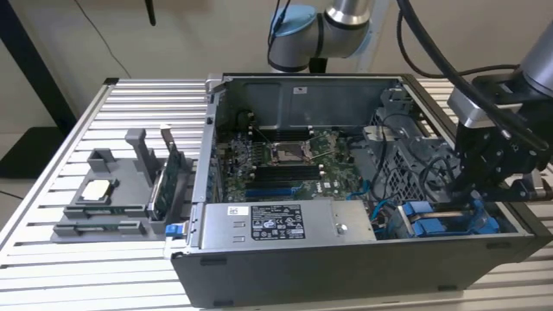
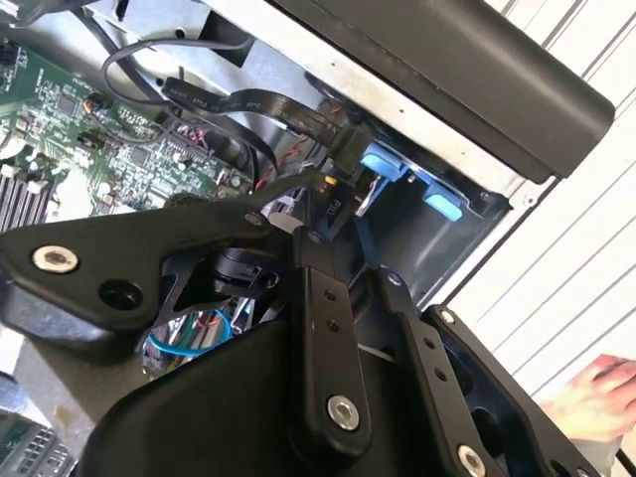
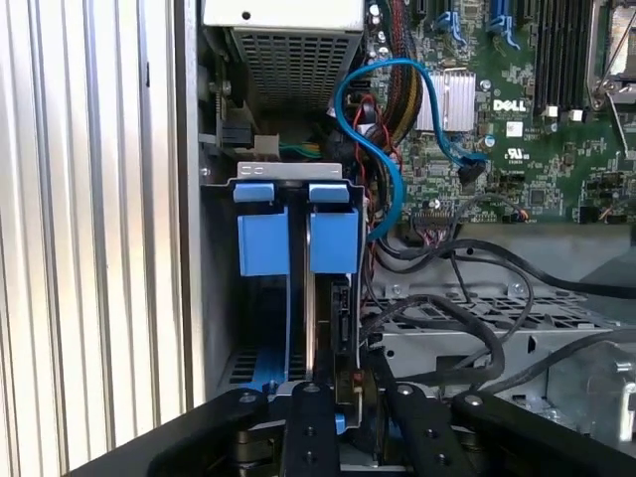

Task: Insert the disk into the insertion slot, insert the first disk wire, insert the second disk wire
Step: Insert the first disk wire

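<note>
In the exterior view the gripper (image 1: 473,194), over the case's (image 1: 346,275) end on the exterior view's right, hides part of the disk (image 1: 428,227). The arm (image 1: 298,35) behind the case is cut off by the top edge. In the second wrist view a hand (image 2: 601,393) outside the case is blurred and cut off at the corner.

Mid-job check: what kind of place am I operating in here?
Probably a robotics lab or test bench for computer assembly: an open desktop case lies on a slotted aluminium table, a grey fixture holding loose parts stands beside it, and a robot arm reaches over the case.
</note>
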